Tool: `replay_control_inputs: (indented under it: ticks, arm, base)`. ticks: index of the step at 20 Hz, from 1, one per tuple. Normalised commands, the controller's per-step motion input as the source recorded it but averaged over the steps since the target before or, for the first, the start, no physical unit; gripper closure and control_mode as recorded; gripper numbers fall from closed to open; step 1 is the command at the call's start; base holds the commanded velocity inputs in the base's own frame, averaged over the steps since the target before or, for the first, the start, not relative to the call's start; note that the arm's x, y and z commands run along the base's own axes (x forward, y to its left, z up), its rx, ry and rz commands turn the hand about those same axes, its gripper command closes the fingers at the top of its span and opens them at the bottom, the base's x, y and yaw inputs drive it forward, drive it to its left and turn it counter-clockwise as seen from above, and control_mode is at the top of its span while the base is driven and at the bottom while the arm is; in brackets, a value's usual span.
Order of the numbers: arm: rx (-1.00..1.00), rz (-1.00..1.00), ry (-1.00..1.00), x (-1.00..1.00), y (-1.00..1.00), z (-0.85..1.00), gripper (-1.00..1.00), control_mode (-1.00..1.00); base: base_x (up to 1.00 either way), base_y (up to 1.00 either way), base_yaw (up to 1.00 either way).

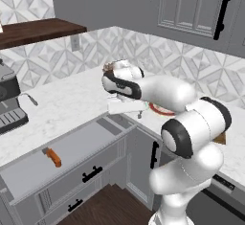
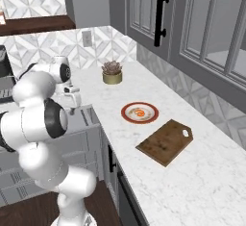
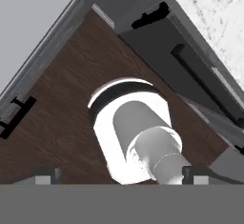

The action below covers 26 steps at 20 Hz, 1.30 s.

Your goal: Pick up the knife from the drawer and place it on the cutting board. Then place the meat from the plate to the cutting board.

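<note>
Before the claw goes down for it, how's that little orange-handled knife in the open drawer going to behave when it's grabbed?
The knife looks rigid and probably light, being short and slim. It lies flat on the drawer floor, so it is unlikely to roll, though it may skid on that smooth grey surface if nudged. The rounded orange handle seems the safer place to pinch.

A glossy white arm with rounded links and dark joint bands.

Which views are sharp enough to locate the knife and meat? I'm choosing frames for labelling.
Left base view: soft and slightly blurred, yet the knife stands out orange in the evenly lit open drawer. Right base view: crisper, flat light without glare; the meat on the plate is small but readable beside the cutting board. Hand view: floor and cabinet fronts.
</note>
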Motion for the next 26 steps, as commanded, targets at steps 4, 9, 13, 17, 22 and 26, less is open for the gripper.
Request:
replay_control_inputs:
  ticks: [4, 9, 13, 17, 22, 26]
  arm:
    - [0.03, 0.0, 0.16, 0.05, 0.3, -0.47, -1.0, -1.0]
    - [0.07, -0.02, -0.01, -0.01, 0.03, -0.62, -1.0, -1.0]
    - [-0.05, -0.02, -0.04, 0.01, 0.4, -0.94, -1.0, -1.0]
    - [-0.11, 0.0, -0.06, 0.03, 0.51, -0.49, -1.0, -1.0]
    - [-0.12, -0.01, -0.08, 0.01, 0.33, -0.38, -1.0, -1.0]
    - [-0.12, -0.01, -0.11, 0.0, 0.33, -0.12, -1.0, -1.0]
  base:
    - [0.0, 0.0, 0.0]
    - [0.0, 0.0, 0.0]
    - [0.0, 0.0, 0.0]
    - [0.0, 0.0, 0.0]
    - [0.0, 0.0, 0.0]
    - [0.0, 0.0, 0.0]
